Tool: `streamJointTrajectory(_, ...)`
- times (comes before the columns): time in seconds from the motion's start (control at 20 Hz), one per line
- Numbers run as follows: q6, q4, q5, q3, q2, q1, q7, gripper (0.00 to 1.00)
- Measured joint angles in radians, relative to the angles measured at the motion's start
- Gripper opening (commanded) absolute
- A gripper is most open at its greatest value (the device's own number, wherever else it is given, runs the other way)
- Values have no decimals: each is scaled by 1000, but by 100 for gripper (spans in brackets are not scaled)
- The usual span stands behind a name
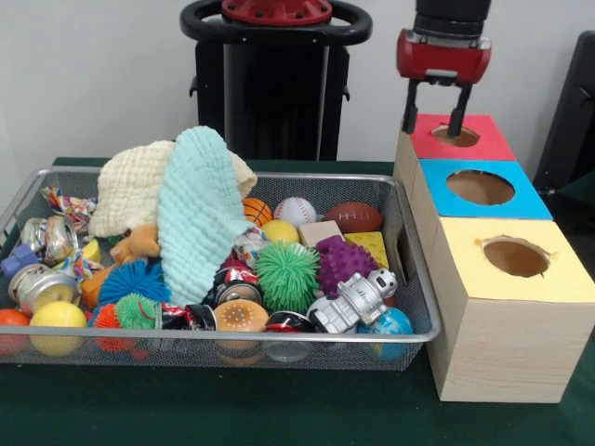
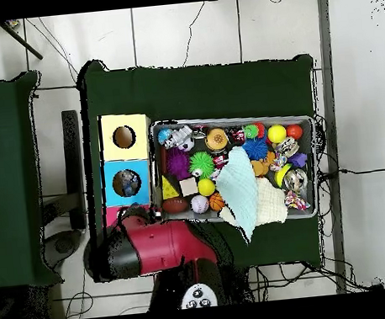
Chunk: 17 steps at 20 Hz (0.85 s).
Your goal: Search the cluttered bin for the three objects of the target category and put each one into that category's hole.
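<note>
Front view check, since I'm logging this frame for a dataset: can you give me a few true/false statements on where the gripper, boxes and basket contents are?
1. The gripper hangs over the red box. True.
2. It holds a wrapper. False: nothing shows between its open fingers.
3. The blue box sits between red and yellow box. True.
4. The basket is empty. False: it is full of toys.
5. A mint cloth drapes over the pile. True.

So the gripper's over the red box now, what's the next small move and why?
Probably lift and swing back over the wire basket. The gripper hangs open and empty above the red-topped box's hole, while crumpled wrappers remain at the basket's end farthest from the boxes.
</note>
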<state>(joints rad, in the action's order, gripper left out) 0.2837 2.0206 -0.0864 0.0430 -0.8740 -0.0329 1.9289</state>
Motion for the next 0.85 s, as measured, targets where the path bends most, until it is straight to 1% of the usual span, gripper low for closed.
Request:
streamJointTrajectory(0.1, -28, 17, -15, -6, 0, 24, 0, 100)
streamJointTrajectory(0.15, -67, 44, -37, -16, 0, 63, 0, 100)
streamJointTrajectory(0.25, -114, 81, -69, -28, 1, 111, 0, 100)
streamJointTrajectory(0.35, -132, 97, -84, -31, 3, 130, 0, 100)
streamJointTrajectory(0.45, -160, 127, -114, -36, 10, 160, 0, 100)
streamJointTrajectory(0.6, -171, 154, -139, -40, 16, 176, 0, 100)
streamJointTrajectory(0.85, -171, 187, -165, -44, 18, 176, 0, 100)
